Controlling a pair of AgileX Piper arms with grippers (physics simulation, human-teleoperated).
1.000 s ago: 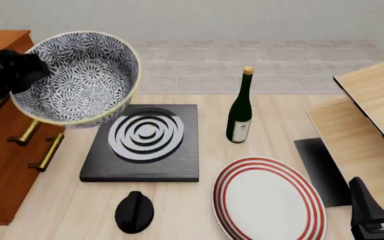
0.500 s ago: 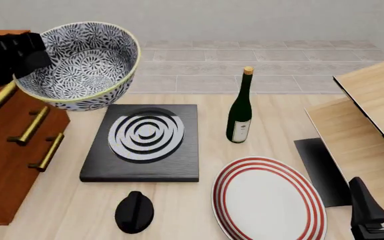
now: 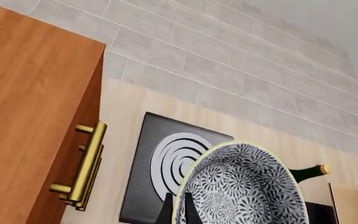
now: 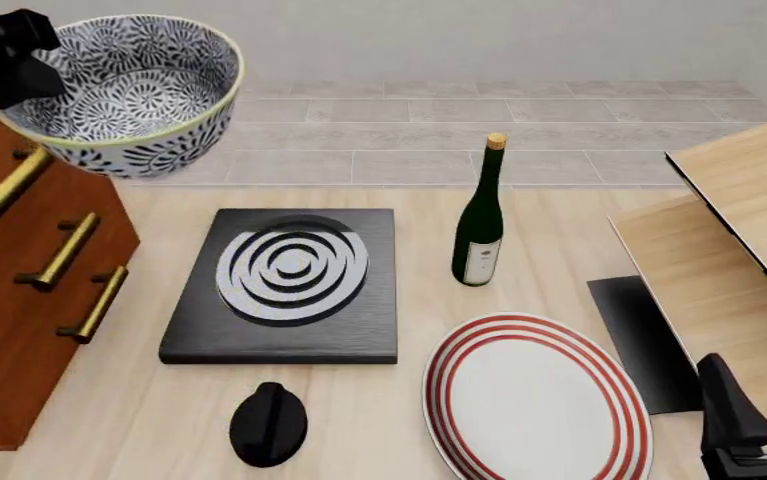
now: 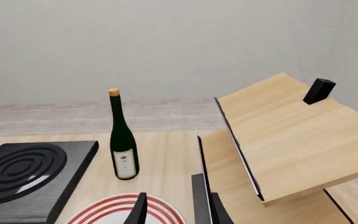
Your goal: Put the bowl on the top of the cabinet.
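My left gripper is clamped on the bowl rim, holding it high — apparently to clear the cabinet at far left. My right gripper idles with its fingers apart, near right.

We note the cabinet is cut off at the left edge of the front view, its top hidden behind the bowl. The plate runs off the bottom edge. The right gripper is cropped at the lower right corner, its fingers' spacing unreadable.
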